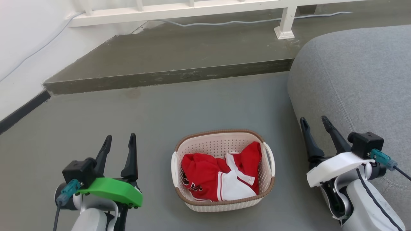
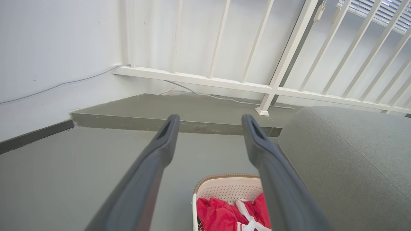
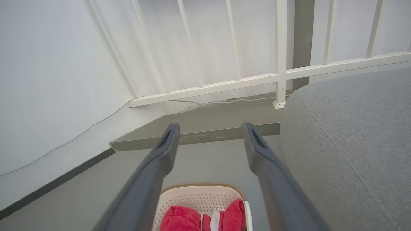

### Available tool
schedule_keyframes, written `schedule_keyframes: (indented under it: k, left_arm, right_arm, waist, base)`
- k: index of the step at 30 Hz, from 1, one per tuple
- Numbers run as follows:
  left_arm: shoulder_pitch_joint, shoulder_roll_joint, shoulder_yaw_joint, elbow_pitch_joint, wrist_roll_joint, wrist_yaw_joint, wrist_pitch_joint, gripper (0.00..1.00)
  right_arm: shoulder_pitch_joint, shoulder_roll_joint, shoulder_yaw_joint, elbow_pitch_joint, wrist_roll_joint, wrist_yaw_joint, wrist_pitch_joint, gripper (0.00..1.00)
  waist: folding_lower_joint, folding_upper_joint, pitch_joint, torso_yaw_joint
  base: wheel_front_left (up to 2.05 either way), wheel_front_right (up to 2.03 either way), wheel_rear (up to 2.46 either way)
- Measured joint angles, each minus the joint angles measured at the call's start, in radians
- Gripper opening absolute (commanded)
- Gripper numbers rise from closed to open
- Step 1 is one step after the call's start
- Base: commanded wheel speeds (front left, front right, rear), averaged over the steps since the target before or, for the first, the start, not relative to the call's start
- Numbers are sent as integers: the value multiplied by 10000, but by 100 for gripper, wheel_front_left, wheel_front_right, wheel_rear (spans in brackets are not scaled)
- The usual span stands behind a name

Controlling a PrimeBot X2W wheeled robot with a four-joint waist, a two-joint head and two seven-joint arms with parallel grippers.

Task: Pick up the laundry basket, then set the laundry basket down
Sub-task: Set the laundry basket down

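Laundry basket (image 1: 221, 141): a small oval basket of cream-white perforated plastic, with a brown woven-look rim, a matching brown band near the base, and a white handle on each short side. It stood upright on the grey floor (image 1: 96, 122), at about 6 o'clock in the head view, between the two hands and touching neither.
Contents: a red and white garment (image 1: 218, 176) lay crumpled inside, with dark lettering on the red cloth at the 8 o'clock side of the basket.
Left hand (image 1: 119, 141): at 8 o'clock in the head view, under a green cover, fingers spread and released, grasping nothing; it was apart from the basket's left handle.
Right hand (image 1: 315, 123): at 4 o'clock, under a white cover, fingers likewise parted and empty, in front of the grey sofa (image 1: 359, 73).
Left wrist view: the basket's far rim sat at 6 o'clock, between the two dark fingers.
Right wrist view: the basket again sat at 6 o'clock.
Surroundings: a raised grey step (image 1: 173, 57) at 12 o'clock, with a white railing (image 1: 179, 11) and a pale cable (image 1: 244, 21) beyond it.
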State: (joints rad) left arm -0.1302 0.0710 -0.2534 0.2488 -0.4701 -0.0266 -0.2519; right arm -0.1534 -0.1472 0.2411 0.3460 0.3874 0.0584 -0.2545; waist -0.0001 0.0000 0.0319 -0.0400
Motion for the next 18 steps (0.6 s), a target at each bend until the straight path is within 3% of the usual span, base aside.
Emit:
schedule_keyframes:
  k: [18]
  left_arm:
    - [359,-173,282,-138,161,-102,0,100]
  right_arm:
    - [221,157,-113,-217,-194,8,0,100]
  waist:
    - [0,0,-52,-26]
  base:
    - [0,0,0]
